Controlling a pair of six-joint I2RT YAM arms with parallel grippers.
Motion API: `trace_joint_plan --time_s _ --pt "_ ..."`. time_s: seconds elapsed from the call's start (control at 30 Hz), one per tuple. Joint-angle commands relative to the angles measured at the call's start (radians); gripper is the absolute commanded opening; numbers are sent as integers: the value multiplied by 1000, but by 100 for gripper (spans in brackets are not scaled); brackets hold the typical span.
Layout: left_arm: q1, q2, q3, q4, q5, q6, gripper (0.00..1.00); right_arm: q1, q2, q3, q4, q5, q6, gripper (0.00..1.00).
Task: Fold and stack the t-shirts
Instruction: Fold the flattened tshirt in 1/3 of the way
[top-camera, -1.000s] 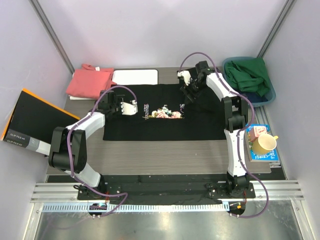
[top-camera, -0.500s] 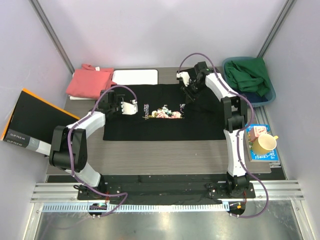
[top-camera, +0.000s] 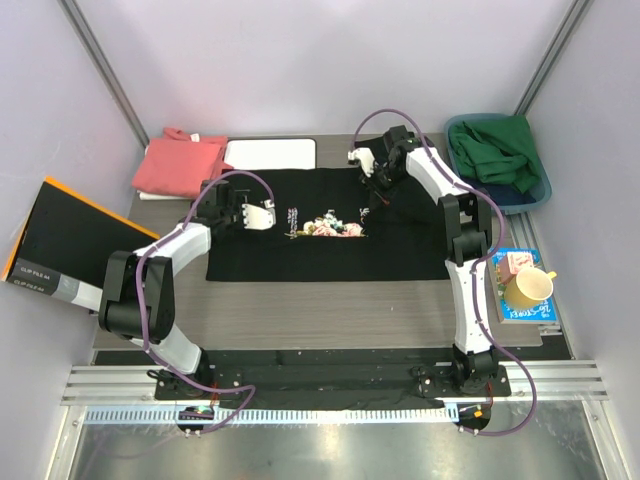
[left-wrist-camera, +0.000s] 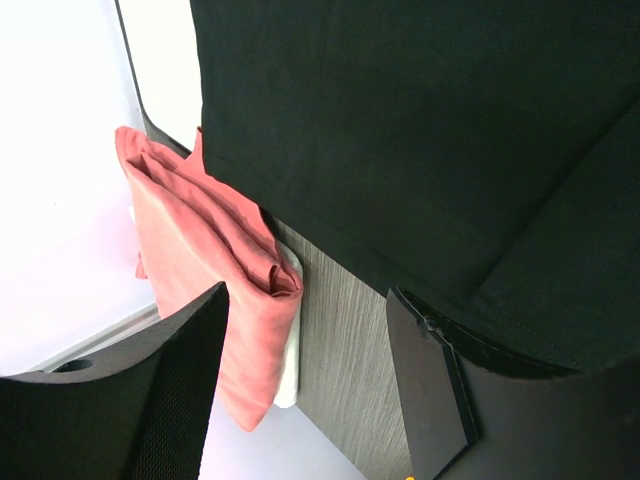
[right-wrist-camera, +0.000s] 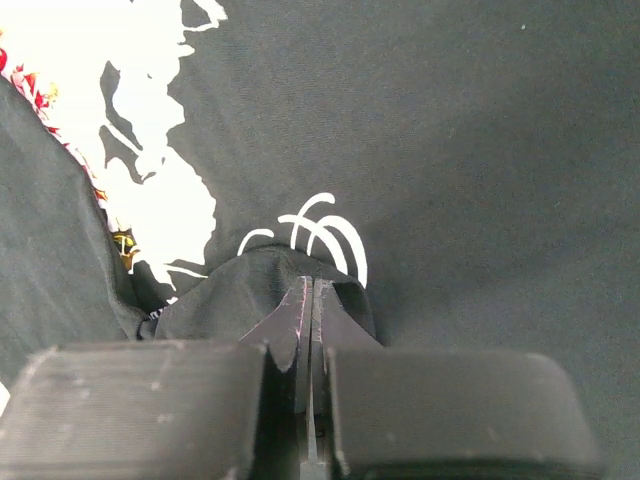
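Cloth was the whole matter: the black t-shirt (top-camera: 330, 240) lay partly folded across the middle of the table (top-camera: 330, 305), print up, most likely laid out that way so the fold could be continued from its edges. The right gripper (right-wrist-camera: 310, 300) had its fingers pressed fully together on a small peak of the black fabric, just beside the white script lettering, near the far edge of the garment to the right of the flower print. The fabric rose into a soft tent around the fingertips, which suggested a thin, limp knit that gathers readily and would trail when lifted. The left gripper (left-wrist-camera: 305, 400) hung over the shirt's left portion with its jaws spread apart and nothing between them. Below it ran the hem of the shirt and a strip of grey wood-grain tabletop. It seemed poised to take a matching hold so both arms could carry one side over. The salmon-pink t-shirt (top-camera: 180, 163) sat folded in the far left corner, a thick matte bundle with rounded layered edges, apparently the top of the stack. A white edge showed beneath it, and the white board (top-camera: 270, 153), smooth with rounded corners, lay just beside it, touching the black shirt's far edge.
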Motion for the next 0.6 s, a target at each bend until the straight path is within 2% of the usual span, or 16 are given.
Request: trace_joint_plan --time_s 0.0,0.57 --pt "-4 4 32 35 9 -10 65 7 -8 4 -11 -2 -14 1" --pt "-5 14 41 35 21 -9 65 62 43 151 31 1 -2 1"
